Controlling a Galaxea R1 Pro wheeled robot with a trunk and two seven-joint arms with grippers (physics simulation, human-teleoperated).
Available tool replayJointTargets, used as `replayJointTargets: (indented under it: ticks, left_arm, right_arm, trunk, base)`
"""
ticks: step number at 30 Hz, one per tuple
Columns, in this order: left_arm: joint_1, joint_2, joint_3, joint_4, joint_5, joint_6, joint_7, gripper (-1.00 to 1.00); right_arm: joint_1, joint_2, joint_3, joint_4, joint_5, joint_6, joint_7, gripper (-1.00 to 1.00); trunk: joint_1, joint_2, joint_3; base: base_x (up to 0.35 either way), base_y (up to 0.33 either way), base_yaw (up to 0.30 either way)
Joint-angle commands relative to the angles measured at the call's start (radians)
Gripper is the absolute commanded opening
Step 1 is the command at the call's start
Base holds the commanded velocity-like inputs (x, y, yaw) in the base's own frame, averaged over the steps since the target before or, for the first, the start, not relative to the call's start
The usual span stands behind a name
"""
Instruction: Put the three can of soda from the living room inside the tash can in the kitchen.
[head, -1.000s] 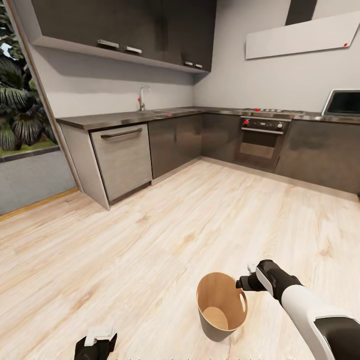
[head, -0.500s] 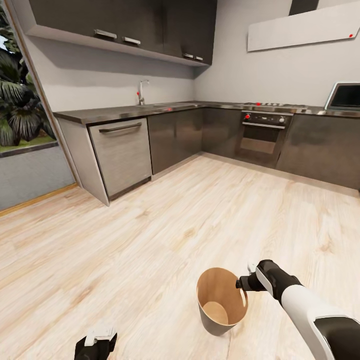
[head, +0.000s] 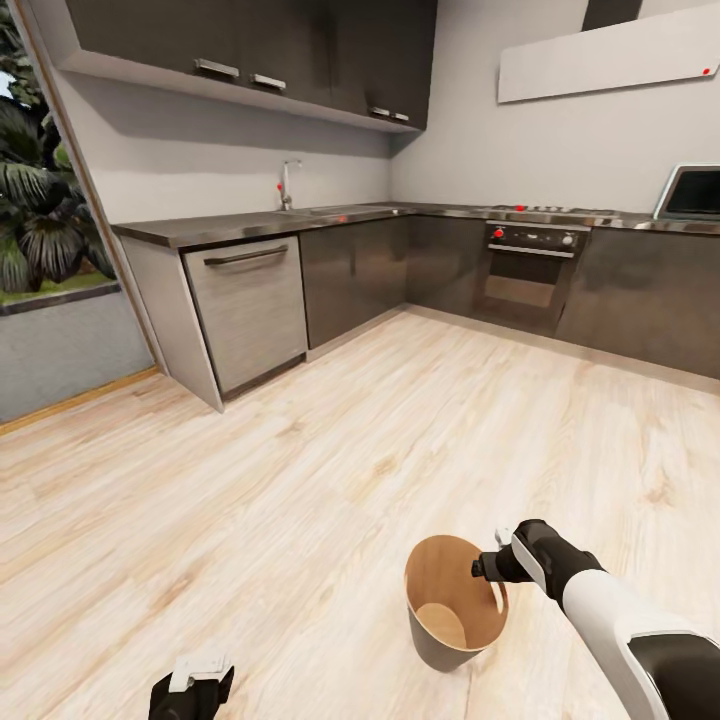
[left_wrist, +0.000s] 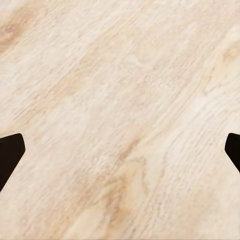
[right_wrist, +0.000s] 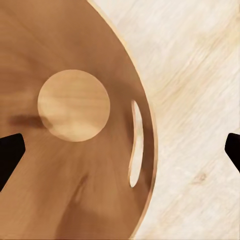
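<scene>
The trash can stands upright on the pale wood kitchen floor, well out from the dishwasher and oven — out in the open, probably so the arm can reach over it. The right gripper hangs just above its rim, fingers spread wide and holding nothing; its wrist view looks straight down onto the bare tan bottom, no soda can inside. The left gripper is low over bare planks, also open and empty
</scene>
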Motion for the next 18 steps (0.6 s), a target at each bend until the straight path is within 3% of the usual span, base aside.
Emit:
replayJointTargets:
  ticks: [1,8,14,18]
  left_arm:
    - [0.0,0.0,0.0,0.0,0.0,0.0,0.0,1.0]
    - [0.0,0.0,0.0,-0.001,0.0,-0.001,0.002,1.0]
    - [0.0,0.0,0.001,0.0,0.0,0.0,0.002,1.0]
    - [0.0,0.0,0.001,0.0,0.0,0.0,0.002,1.0]
  right_arm:
    - [0.0,0.0,0.0,0.0,0.0,0.0,0.0,1.0]
    - [0.0,0.0,0.0,0.0,0.0,0.0,0.0,1.0]
    - [0.0,0.0,0.0,0.0,0.0,-0.001,0.0,1.0]
    - [0.0,0.0,0.0,0.0,0.0,-0.001,0.0,1.0]
  trunk:
    - [0.0,0.0,0.0]
    - [0.0,0.0,0.0]
    - [0.003,-0.001,-0.023]
    - [0.003,-0.001,-0.023]
  base:
    - [0.0,0.042,0.0]
    - [0.0,0.018,0.0]
    - [0.0,0.003,0.0]
    - [0.0,0.0,0.0]
